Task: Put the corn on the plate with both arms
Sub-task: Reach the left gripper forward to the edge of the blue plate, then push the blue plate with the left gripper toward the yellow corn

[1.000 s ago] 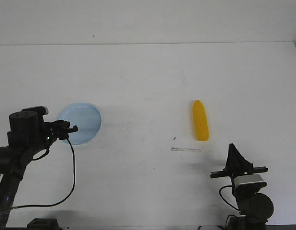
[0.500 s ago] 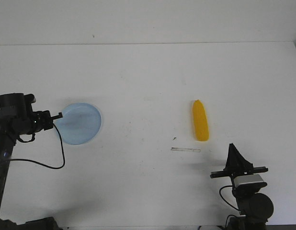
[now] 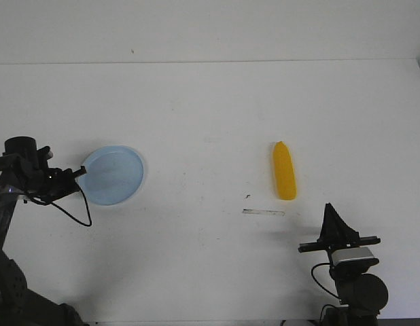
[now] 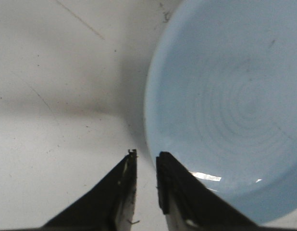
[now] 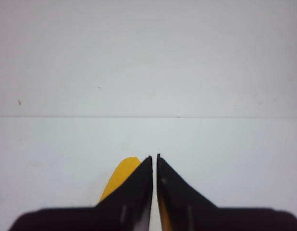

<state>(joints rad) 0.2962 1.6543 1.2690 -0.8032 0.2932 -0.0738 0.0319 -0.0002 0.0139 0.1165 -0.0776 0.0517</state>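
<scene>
- front view: high, looking forward and down over the whole table (image 3: 210,115).
- left wrist view: close above the plate (image 4: 235,106), also seen front, at left (image 3: 115,175).
- right wrist view: low, level across the table; shares the corn (image 5: 120,177) with front (image 3: 285,170).

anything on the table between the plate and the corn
Nothing stands between the plate and the corn in the front view: only bare white table, with a thin grey strip lying nearer the robot.
</scene>
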